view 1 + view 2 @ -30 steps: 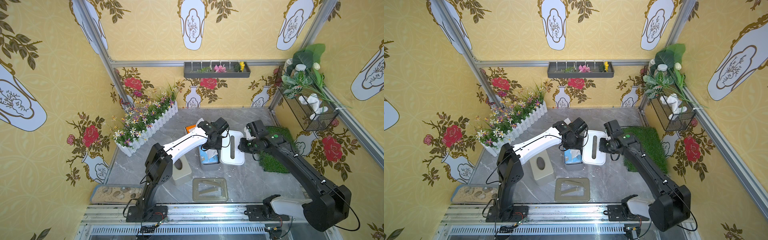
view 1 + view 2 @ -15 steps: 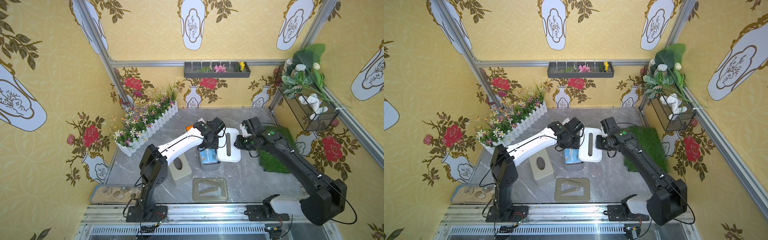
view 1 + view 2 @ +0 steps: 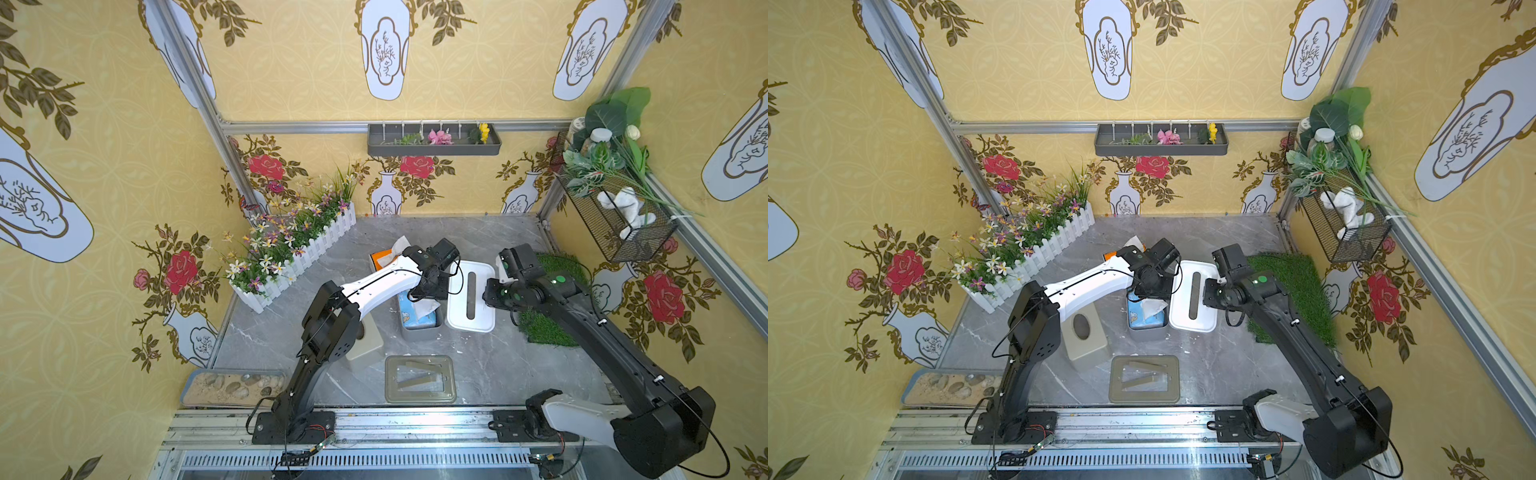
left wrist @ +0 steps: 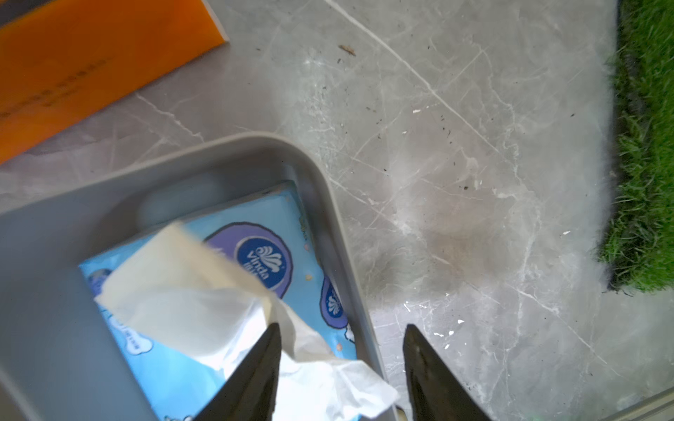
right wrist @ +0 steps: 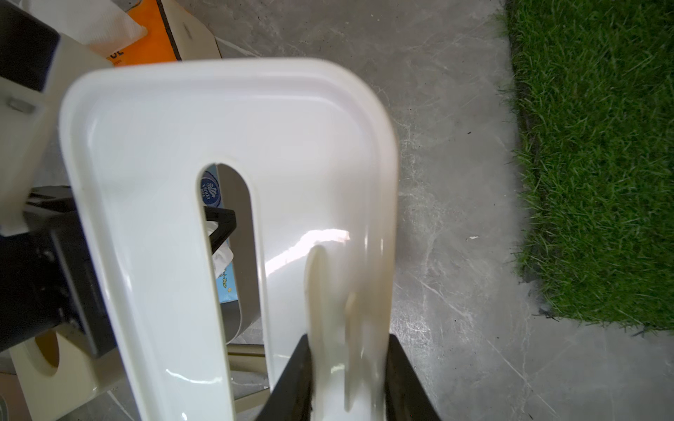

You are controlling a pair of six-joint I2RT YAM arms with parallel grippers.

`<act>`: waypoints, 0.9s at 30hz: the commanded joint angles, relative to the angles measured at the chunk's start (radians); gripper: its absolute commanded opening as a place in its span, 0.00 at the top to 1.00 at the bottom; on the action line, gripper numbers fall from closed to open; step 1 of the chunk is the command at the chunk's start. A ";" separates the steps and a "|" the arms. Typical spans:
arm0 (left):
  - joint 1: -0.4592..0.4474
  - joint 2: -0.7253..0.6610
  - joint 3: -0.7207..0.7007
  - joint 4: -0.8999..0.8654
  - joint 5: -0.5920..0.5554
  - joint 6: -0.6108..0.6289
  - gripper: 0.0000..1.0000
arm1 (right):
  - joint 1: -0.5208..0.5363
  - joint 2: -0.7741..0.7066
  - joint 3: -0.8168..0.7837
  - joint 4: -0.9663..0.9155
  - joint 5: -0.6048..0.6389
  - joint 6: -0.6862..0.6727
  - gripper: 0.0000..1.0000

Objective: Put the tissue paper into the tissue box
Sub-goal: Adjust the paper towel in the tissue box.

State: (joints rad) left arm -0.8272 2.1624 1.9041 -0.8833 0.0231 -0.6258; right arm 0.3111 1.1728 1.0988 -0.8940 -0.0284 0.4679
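Grey box [image 4: 328, 189] sits open on the marble tabletop [image 4: 474, 145], and the blue tissue pack [image 4: 255, 262] is lying inside it, with one white sheet [image 4: 189, 302] crumpled up out of its top. Now the left pincer [image 4: 342, 328]: it hangs right over the box's rim, jaws apart and gripping nothing, one finger [image 4: 255, 364] over the loose sheet and the other outside the wall. Over to the right pincer [image 5: 348, 339]: it's clamped on the edge of the white lid [image 5: 164, 127], a finger on each side of the rim. In both top views the lid [image 3: 459, 299] [image 3: 1206, 309] is just beside the box. An orange carton [image 4: 73, 65] lies beyond, and a grass mat [image 3: 557, 328] is near the right arm.
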 commanded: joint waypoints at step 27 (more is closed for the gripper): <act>-0.020 -0.136 -0.147 0.087 -0.020 0.011 0.44 | 0.053 0.010 -0.003 0.031 -0.010 0.028 0.82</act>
State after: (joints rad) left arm -0.8448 2.0289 1.7557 -0.7807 0.0132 -0.6247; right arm 0.3435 1.1725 1.0863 -0.8967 -0.0311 0.4797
